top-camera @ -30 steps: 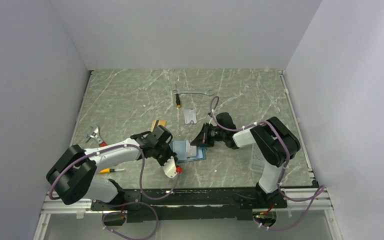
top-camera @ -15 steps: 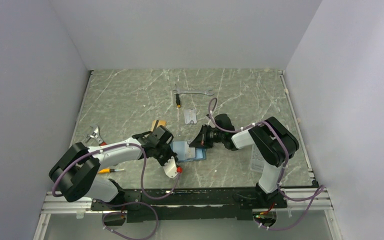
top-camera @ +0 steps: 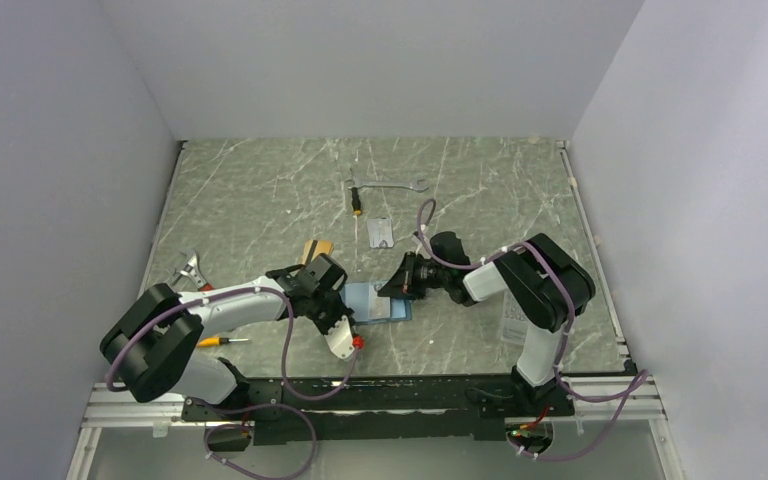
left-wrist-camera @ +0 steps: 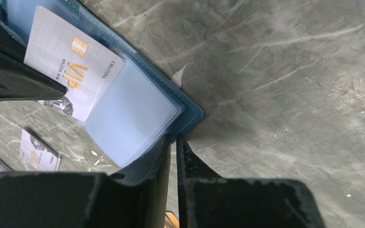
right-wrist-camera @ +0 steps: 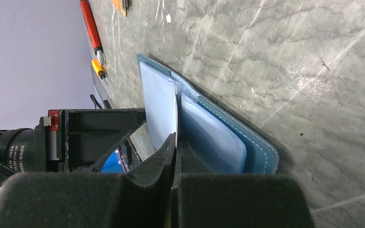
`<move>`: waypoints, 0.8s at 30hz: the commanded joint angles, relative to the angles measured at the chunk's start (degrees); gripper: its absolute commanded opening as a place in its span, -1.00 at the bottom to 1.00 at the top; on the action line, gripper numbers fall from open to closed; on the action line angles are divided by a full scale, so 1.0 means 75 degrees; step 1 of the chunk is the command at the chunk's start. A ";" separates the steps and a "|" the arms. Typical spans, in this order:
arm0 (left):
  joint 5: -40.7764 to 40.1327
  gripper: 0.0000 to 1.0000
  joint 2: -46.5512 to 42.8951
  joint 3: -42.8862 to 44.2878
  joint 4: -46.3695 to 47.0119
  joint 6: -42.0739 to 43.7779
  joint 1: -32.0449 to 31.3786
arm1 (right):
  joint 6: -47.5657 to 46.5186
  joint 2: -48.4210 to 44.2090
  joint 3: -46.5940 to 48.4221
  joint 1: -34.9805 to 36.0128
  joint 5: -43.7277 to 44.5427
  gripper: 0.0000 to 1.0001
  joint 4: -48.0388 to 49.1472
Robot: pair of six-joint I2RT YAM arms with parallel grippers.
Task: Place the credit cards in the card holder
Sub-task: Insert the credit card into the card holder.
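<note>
Card holder: opened flat on the table, between the two tools, stitched teal edge at the tips of the left gripper; tips nearly pressed together, seemingly nipping that edge. Judged light and soft, apt to slide on the smooth stone unless pinned; best taken by the stiffer stitched rim, not the limp pale pocket leaves.

Card: white with gold lettering, partly inside a pocket, outer end under the right gripper; fingers pressed tight, pinching that short end as far as can be judged. Judged thin, stiff, slick, a little springy; best held near the end and fed straight to avoid jamming at the pocket mouth.

Remaining gold cards: stacked just beyond the left gripper, apart from the holder.

Not made out: depth of the card in the pocket; possible pocket leaf caught alongside it; snap tab; holder's far half, cut off.
</note>
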 commanded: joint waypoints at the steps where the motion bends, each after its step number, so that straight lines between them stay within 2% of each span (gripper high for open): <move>1: 0.0145 -0.70 0.0131 0.0074 -0.0008 0.0043 -0.0053 | -0.0139 0.0227 -0.0074 0.0126 0.0214 -1.00 -0.0138; 19: 0.0055 -0.80 0.0235 0.0011 0.0134 0.0165 -0.0079 | -0.0781 0.0749 0.0788 0.0199 -0.0325 -1.00 -0.1089; 24: 0.0044 -0.83 0.0192 0.0005 0.0093 0.0092 -0.0084 | -0.0842 0.0632 0.0594 0.0204 -0.0148 -1.00 -0.1265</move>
